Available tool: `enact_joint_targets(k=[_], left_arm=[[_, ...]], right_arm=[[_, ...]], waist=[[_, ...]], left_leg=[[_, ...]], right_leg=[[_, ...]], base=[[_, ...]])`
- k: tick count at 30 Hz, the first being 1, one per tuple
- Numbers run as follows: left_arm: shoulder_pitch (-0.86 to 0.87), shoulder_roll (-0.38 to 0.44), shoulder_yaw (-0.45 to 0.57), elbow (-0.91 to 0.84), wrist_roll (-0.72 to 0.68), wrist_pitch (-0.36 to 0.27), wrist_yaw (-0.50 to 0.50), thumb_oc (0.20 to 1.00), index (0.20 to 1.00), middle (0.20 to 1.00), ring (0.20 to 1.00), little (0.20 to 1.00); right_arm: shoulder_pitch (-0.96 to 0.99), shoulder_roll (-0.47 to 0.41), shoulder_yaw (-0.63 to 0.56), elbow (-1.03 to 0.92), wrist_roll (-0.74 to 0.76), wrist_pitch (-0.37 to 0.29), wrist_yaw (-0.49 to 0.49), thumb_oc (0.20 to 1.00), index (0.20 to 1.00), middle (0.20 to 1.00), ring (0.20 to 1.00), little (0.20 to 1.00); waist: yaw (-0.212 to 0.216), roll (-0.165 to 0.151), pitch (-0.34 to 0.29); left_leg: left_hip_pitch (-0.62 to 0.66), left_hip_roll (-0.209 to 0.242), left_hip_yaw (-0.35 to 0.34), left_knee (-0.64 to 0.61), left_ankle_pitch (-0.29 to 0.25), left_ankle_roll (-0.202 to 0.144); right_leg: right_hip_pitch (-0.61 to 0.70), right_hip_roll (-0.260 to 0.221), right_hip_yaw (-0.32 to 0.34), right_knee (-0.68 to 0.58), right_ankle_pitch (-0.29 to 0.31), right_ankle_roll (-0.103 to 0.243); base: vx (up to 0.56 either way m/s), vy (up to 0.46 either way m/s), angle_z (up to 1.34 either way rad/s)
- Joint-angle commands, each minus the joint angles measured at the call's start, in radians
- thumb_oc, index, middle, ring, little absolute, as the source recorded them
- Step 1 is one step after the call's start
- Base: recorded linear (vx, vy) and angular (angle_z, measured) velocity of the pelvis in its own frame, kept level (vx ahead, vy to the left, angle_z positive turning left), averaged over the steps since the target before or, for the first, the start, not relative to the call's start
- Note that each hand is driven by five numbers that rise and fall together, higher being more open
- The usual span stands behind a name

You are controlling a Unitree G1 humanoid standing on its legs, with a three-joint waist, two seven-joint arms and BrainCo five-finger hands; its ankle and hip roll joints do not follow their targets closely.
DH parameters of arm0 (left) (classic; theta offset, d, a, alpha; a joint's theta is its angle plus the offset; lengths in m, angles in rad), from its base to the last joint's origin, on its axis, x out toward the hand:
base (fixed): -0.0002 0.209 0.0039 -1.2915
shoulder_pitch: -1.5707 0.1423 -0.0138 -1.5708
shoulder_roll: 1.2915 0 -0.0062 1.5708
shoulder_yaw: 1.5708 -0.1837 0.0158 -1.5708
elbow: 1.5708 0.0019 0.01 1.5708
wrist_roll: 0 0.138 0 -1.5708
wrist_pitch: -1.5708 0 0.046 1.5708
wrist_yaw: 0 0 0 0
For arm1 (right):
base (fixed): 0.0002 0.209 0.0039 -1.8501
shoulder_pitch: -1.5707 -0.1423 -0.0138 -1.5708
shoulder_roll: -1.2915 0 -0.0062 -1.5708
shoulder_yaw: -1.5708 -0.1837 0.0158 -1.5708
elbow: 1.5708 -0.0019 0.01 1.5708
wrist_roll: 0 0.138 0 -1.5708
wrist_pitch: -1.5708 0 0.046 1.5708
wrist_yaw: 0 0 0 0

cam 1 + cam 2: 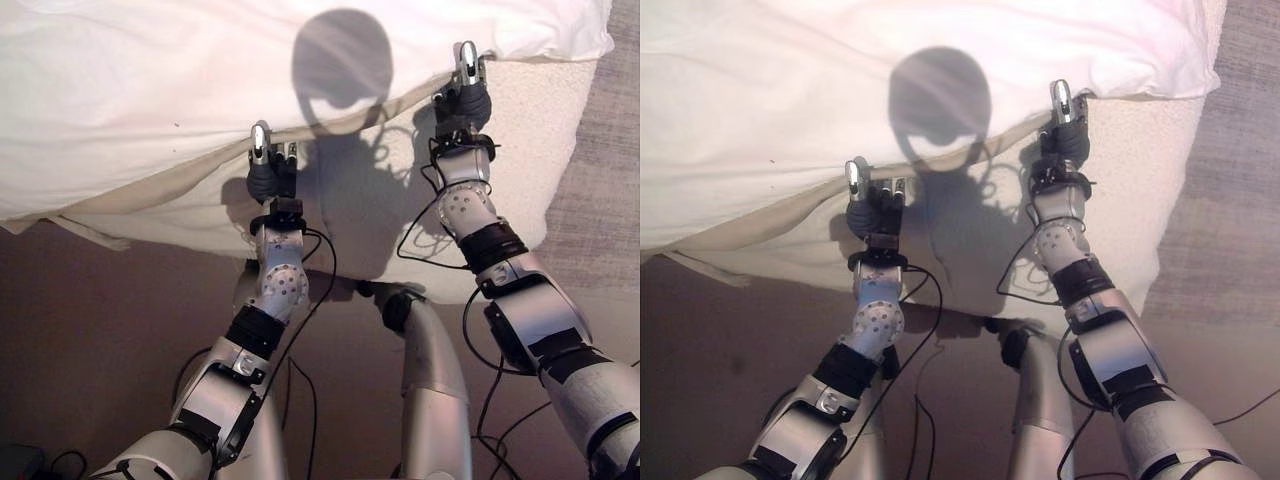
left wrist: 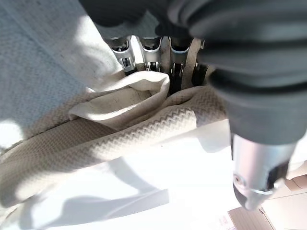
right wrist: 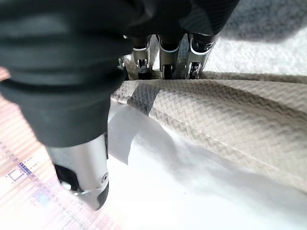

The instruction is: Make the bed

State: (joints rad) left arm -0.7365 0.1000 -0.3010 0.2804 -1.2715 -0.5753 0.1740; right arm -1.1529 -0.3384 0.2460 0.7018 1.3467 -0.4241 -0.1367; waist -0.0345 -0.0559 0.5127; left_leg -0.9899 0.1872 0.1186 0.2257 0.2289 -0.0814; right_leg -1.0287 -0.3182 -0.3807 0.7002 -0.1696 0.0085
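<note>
A white duvet (image 1: pixel 150 90) covers the top of the bed. A cream waffle-weave blanket (image 1: pixel 360 200) hangs below it over the near side. My left hand (image 1: pixel 268 178) is at the seam where the two meet, near the middle of the bed's edge. In the left wrist view its fingers (image 2: pixel 148 52) curl under the cream blanket's (image 2: pixel 120 139) folded edge, the thumb (image 2: pixel 259 177) above the white duvet (image 2: pixel 144 196). My right hand (image 1: pixel 466 100) is open at the same seam further right and higher, fingers (image 3: pixel 163 57) under the blanket (image 3: pixel 216 115), thumb (image 3: pixel 79 172) over the duvet.
The bed's near right corner (image 1: pixel 545 215) ends beside a strip of grey carpet (image 1: pixel 600 180). Brown floor (image 1: pixel 100 320) lies below the hanging blanket on the left, with a dark object (image 1: pixel 20 462) at the bottom left corner.
</note>
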Motion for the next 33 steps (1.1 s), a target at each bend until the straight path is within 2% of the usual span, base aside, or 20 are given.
enact_joint_targets(k=[1,9,14,15,16,17,24,33], left_arm=[[-0.029,0.014,-0.013,-0.048,0.065,-0.026,-0.029,1.000,1.000,1.000,1.000,1.000],[-0.027,0.008,-0.007,-0.032,0.048,-0.035,-0.061,1.000,1.000,1.000,1.000,1.000],[-0.015,0.009,-0.015,-0.034,0.048,-0.032,-0.076,1.000,1.000,1.000,1.000,1.000],[-0.015,0.008,-0.018,-0.031,0.046,-0.031,-0.075,1.000,1.000,1.000,1.000,1.000],[-0.016,0.007,-0.019,-0.026,0.045,-0.030,-0.074,1.000,1.000,1.000,1.000,1.000],[-0.018,0.008,-0.022,-0.020,0.046,-0.028,-0.074,1.000,1.000,1.000,1.000,1.000],[-0.019,0.011,-0.029,-0.018,0.055,-0.018,-0.056,1.000,1.000,1.000,1.000,1.000],[-0.031,0.000,-0.027,-0.013,0.063,-0.015,-0.020,1.000,1.000,1.000,1.000,1.000]], right_arm=[[-0.058,-0.050,0.004,-0.109,-0.017,-0.038,0.084,1.000,1.000,1.000,1.000,1.000],[-0.048,-0.055,-0.009,-0.179,0.026,-0.068,0.183,1.000,1.000,1.000,1.000,1.000],[-0.046,-0.061,-0.004,-0.189,0.027,-0.065,0.199,1.000,1.000,1.000,1.000,1.000],[-0.044,-0.057,-0.006,-0.187,0.032,-0.067,0.200,0.683,0.683,0.683,0.683,0.683],[-0.044,-0.054,-0.002,-0.183,0.029,-0.065,0.197,0.291,0.291,0.291,0.291,0.291],[-0.046,-0.055,0.005,-0.174,0.017,-0.065,0.188,0.200,0.200,0.200,0.200,0.200],[-0.050,-0.043,0.009,-0.156,-0.025,-0.070,0.103,0.200,0.200,0.200,0.200,0.200],[0.018,-0.001,-0.033,-0.257,-0.073,-0.112,0.033,0.200,0.200,0.200,0.200,0.200]], waist=[[0.007,0.026,-0.069],[0.003,0.021,-0.079],[0.006,0.023,-0.082],[0.006,0.022,-0.083],[0.006,0.021,-0.083],[0.006,0.020,-0.084],[0.008,0.018,-0.077],[-0.001,0.011,-0.072]], left_leg=[[0.006,0.015,0.004,0.147,-0.219,0.001],[0.006,0.018,0.003,0.143,-0.214,-0.003],[0.004,0.018,0.001,0.147,-0.216,-0.001],[0.004,0.018,0.001,0.147,-0.216,-0.001],[0.004,0.018,0.000,0.148,-0.216,-0.001],[0.004,0.018,0.000,0.149,-0.216,-0.001],[0.010,0.015,0.007,0.153,-0.219,0.002],[0.012,0.012,0.010,0.156,-0.224,0.008]], right_leg=[[-0.013,0.085,0.013,-0.145,0.131,0.110],[-0.012,0.089,0.011,-0.144,0.130,0.111],[-0.017,0.087,0.011,-0.140,0.131,0.112],[-0.017,0.087,0.011,-0.140,0.132,0.112],[-0.017,0.086,0.011,-0.141,0.132,0.112],[-0.016,0.085,0.012,-0.142,0.134,0.113],[-0.011,0.083,0.017,-0.140,0.137,0.113],[-0.005,0.081,0.017,-0.148,0.143,0.113]], base=[[0.00,0.000,0.00],[0.00,0.000,0.00],[0.00,0.000,0.00],[0.00,0.000,0.00],[0.00,0.000,0.00],[0.00,0.000,0.00],[0.00,0.000,0.00],[0.00,0.000,0.00]])
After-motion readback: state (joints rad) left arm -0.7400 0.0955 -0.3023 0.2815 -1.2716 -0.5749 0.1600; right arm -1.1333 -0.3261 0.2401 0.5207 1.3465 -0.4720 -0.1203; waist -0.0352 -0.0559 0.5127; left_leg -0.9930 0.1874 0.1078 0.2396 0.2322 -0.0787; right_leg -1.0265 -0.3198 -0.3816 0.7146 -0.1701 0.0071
